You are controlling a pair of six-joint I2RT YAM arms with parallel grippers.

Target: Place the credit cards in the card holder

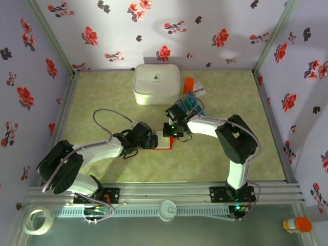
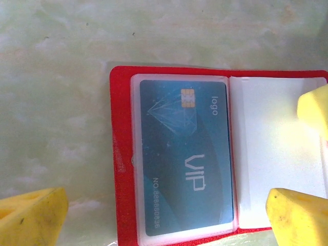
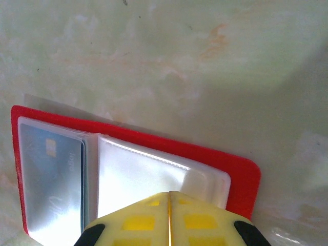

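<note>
Right wrist view: right pincer [image 3: 169, 205] closed tight over the open card holder [image 3: 243, 177]; left wrist view: left pincer [image 2: 164, 220] gapes wide, empty.

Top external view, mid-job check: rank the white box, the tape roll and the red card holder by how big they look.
1. white box: clearly the largest.
2. tape roll and card holder: close. The roll looks slightly bigger, but the holder is partly hidden, so I won't rank them.
</note>
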